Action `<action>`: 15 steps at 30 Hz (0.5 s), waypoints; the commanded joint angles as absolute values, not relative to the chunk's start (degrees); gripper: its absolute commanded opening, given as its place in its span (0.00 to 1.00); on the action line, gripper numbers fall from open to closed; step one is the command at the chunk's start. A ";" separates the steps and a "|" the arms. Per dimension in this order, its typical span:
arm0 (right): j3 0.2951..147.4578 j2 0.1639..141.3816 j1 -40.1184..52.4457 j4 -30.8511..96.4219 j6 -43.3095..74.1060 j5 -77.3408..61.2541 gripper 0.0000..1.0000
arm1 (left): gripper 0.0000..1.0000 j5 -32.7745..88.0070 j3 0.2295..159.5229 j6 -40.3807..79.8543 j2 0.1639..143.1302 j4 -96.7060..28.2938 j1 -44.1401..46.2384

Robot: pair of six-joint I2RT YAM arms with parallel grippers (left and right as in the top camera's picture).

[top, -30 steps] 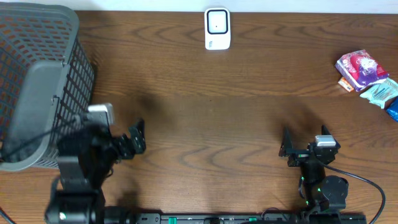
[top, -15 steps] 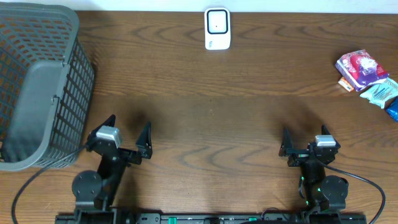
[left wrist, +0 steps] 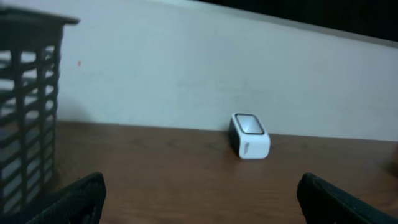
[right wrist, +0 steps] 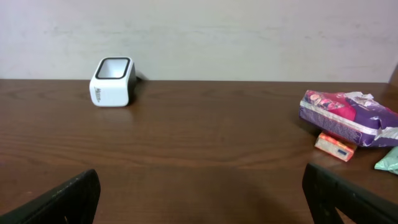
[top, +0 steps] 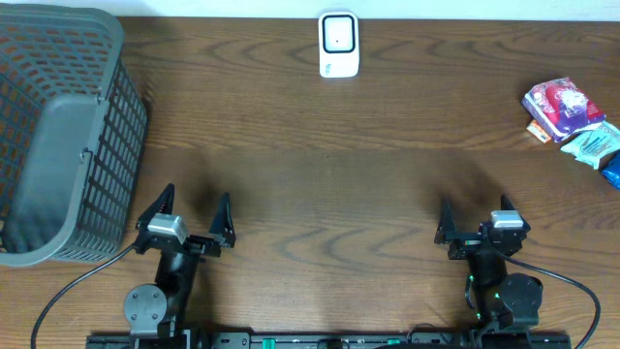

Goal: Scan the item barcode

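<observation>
Jaws stand wide apart and empty on the left gripper point(top: 195, 204) and right gripper point(top: 473, 221), both well above the table point(top: 329, 184), well apart from the white scanner point(top: 339, 44) and snack packets point(top: 560, 107).

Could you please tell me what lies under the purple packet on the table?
A small orange box pokes out from beneath the purple packet, which rests partly on it. The rest of the box is covered, so anything else under there cannot be seen.
</observation>
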State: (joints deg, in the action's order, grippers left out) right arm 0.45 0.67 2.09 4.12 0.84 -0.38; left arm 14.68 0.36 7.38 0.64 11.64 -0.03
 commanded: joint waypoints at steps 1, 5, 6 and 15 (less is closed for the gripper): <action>0.32 0.32 1.58 4.32 1.45 -0.43 0.99 | 0.98 12.01 0.23 8.27 0.05 11.22 -0.47; 0.32 0.32 1.58 4.32 1.45 -0.43 0.99 | 0.98 10.35 0.23 8.91 0.05 6.76 -0.47; 0.32 0.32 1.58 4.32 1.45 -0.43 0.99 | 0.98 10.35 0.23 8.91 0.05 5.67 -0.47; 0.32 0.32 1.58 4.32 1.45 -0.43 0.99 | 0.98 9.78 0.23 9.74 0.05 -3.40 -0.47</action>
